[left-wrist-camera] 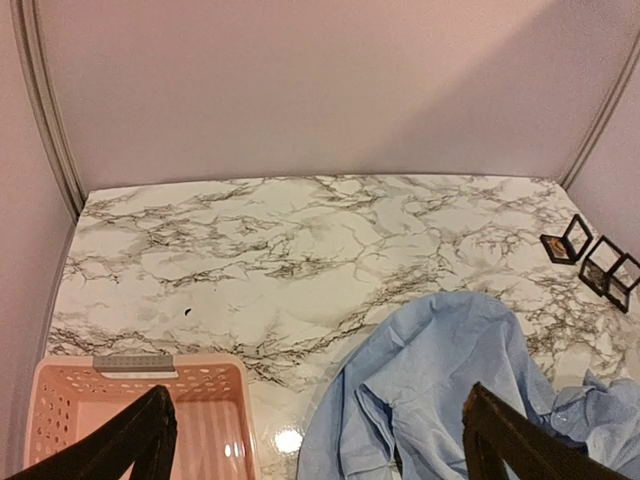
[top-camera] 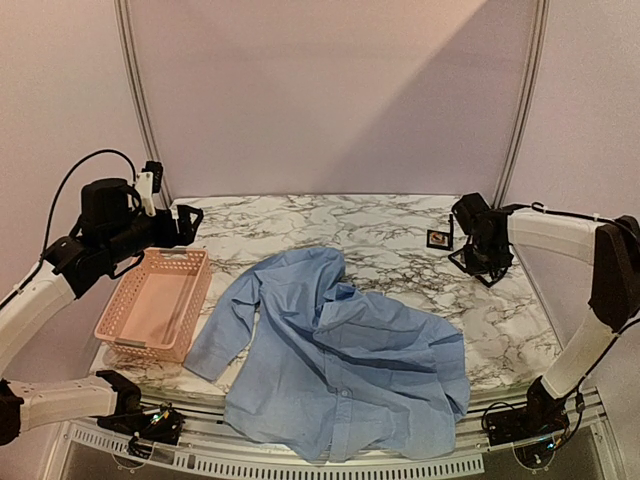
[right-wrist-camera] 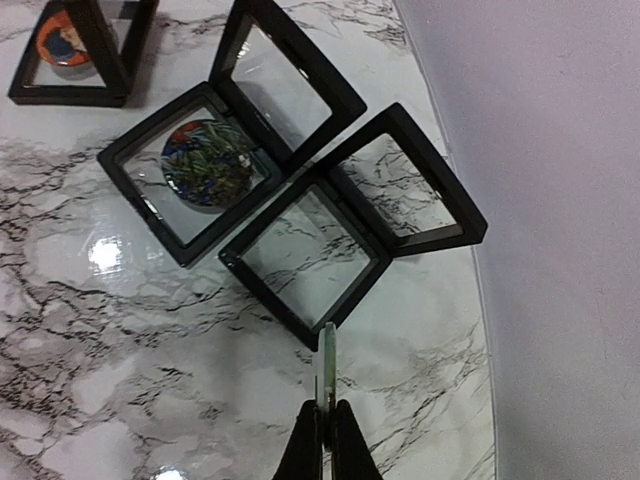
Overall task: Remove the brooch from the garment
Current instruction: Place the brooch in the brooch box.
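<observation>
Overhead view of a marble worktop [top-camera: 400, 215]. Crumpled across its near middle, a light blue shirt [top-camera: 340, 360], collar towards the back, lower part spilling over the near edge, one sleeve stretched towards a pink basket [top-camera: 155, 305] at the left. Raised over the far left corner, beyond the basket, the left fingers [left-wrist-camera: 135, 440]: spread wide apart, gripping nothing. At the far right, well apart from the shirt, the right fingers [right-wrist-camera: 315, 440]: pressed together on a thin pale-green brooch [right-wrist-camera: 328, 365], held upright and edge-on. Just ahead of the brooch, an open, empty black display case [right-wrist-camera: 310, 255]. Beside that, a second open case [right-wrist-camera: 205, 165] holding a round blue-and-green piece. Further back, a third case [right-wrist-camera: 70, 50] with an orange piece inside.
</observation>
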Tool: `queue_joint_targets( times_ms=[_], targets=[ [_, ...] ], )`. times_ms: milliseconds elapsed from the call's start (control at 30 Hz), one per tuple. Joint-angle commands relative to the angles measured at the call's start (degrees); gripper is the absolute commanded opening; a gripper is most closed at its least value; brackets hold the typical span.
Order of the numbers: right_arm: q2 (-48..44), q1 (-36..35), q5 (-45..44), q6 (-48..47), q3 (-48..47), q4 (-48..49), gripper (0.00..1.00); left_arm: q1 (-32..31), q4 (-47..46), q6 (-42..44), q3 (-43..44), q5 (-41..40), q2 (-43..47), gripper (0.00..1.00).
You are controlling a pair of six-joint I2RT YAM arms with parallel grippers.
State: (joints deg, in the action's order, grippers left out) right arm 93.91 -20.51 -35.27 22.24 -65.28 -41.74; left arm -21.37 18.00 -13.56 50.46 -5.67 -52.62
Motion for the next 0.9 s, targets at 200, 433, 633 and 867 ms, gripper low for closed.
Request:
queue_joint_targets(
  times_ms=[200, 433, 633, 867],
  targets=[
    [8.4, 2.2, -8.4, -6.3, -3.2, 4.1, 0.0, 0.8, 1.2, -0.9, -0.2, 0.3, -1.1, 1.0],
    [12.8, 2.4, -10.7, -7.1, -4.6, 5.8, 0.0, 0.8, 1.0, -0.7, -0.3, 0.6, -1.0, 0.99],
    [14.9, 2.5, -12.2, -8.3, -5.7, 6.9, 0.0, 0.9, 1.0, -0.8, -0.3, 0.8, -1.1, 1.0],
    [16.6, 2.9, -13.9, -8.0, -6.5, 6.2, 0.0, 0.8, 0.9, -0.9, -0.3, 0.9, -1.0, 1.0]
  ],
)
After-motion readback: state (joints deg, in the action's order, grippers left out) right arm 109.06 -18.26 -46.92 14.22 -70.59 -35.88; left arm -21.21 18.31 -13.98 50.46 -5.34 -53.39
